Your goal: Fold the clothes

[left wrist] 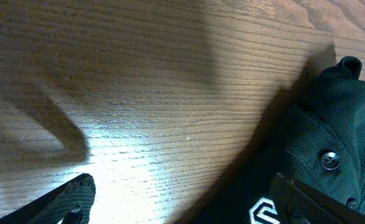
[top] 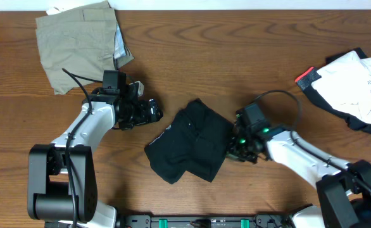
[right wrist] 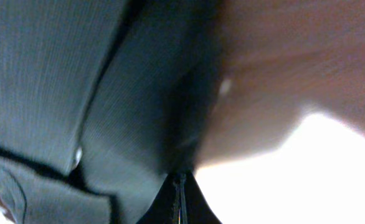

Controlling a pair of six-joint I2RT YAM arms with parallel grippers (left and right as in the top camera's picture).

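Note:
A black garment (top: 192,140) lies crumpled and partly folded at the table's middle. In the left wrist view it shows a button (left wrist: 329,160) and a white logo (left wrist: 265,211). My left gripper (top: 152,111) hovers just left of it, open wide (left wrist: 185,208). One finger is over bare wood and the other finger (left wrist: 307,200) is over the garment's edge. At the garment's right edge my right gripper (top: 234,149) is shut. Its fingertips (right wrist: 181,186) are pressed together into the dark cloth (right wrist: 76,81).
A khaki-olive folded piece (top: 78,41) lies at the back left. A white printed top (top: 353,88) rests on a black garment with red-white trim (top: 307,77) at the right edge. Bare wooden table (top: 236,50) surrounds the middle garment.

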